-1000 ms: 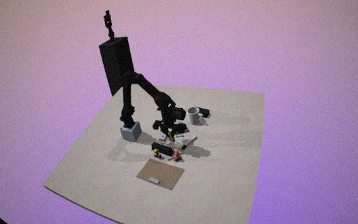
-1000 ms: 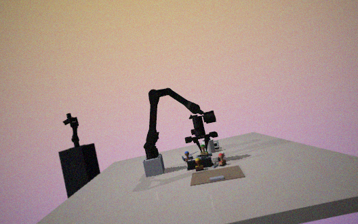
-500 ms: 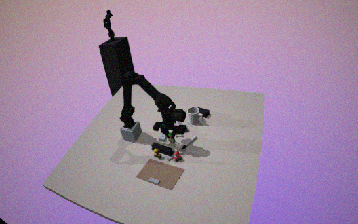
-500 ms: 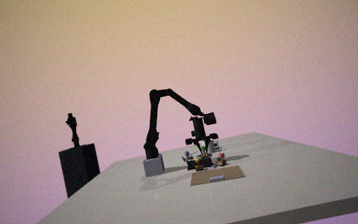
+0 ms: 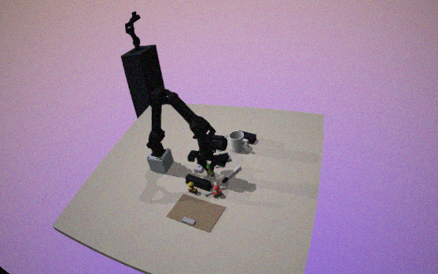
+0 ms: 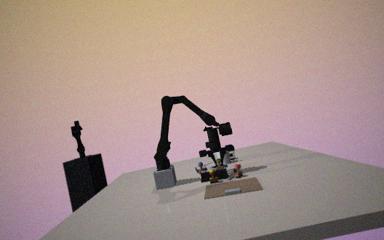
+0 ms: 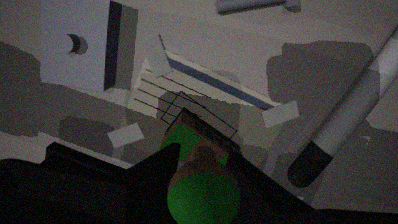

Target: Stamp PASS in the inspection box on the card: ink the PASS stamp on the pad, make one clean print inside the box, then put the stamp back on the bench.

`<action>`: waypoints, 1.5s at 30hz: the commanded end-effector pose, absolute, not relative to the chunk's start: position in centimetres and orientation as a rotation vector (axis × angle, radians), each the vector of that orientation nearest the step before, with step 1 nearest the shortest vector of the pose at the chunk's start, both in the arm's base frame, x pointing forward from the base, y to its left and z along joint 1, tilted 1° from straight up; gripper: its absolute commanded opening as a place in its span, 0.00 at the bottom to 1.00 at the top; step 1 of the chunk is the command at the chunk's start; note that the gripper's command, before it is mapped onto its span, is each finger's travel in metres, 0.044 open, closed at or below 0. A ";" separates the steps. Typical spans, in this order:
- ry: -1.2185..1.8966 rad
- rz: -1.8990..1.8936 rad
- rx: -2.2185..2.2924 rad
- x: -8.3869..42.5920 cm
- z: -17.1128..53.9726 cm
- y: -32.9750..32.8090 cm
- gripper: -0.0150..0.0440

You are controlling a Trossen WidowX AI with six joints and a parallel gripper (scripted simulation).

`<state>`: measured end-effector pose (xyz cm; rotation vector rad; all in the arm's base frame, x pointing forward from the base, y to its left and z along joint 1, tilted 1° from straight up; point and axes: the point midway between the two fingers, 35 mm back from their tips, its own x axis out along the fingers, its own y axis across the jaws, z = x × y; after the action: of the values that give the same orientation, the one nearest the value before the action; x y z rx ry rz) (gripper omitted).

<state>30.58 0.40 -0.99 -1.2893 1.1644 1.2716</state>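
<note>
My gripper (image 5: 210, 167) (image 6: 217, 161) (image 7: 203, 156) is shut on the green-knobbed stamp (image 7: 204, 197), which it holds over the card. The stamp's word cannot be read. The card (image 7: 220, 85) has a blue stripe and thin ruled lines, with pale tape pieces at its edges. The inspection box (image 7: 171, 105) is a thin black outline; the stamp's base covers its near part, and no print shows in the visible part. Whether the base touches the card cannot be told. The ink pad cannot be made out.
A white block with a hole (image 7: 75, 65) (image 5: 198, 168) lies left of the card, a marker (image 7: 345, 115) (image 5: 231, 174) right. Near the card are a black bar (image 5: 198, 182) and yellow (image 5: 192, 187), red (image 5: 217, 189) and blue (image 6: 200, 166) stamps. A mug (image 5: 236, 143) stands behind.
</note>
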 end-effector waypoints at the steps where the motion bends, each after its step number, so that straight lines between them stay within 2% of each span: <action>1: 1.164 1.276 -1.291 30.4 -1.4 0.4 0.25; 45: 1.161 1.273 -1.292 30.3 -3.1 0.4 0.25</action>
<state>30.31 0.36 -2.99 -1.2888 1.1649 1.2714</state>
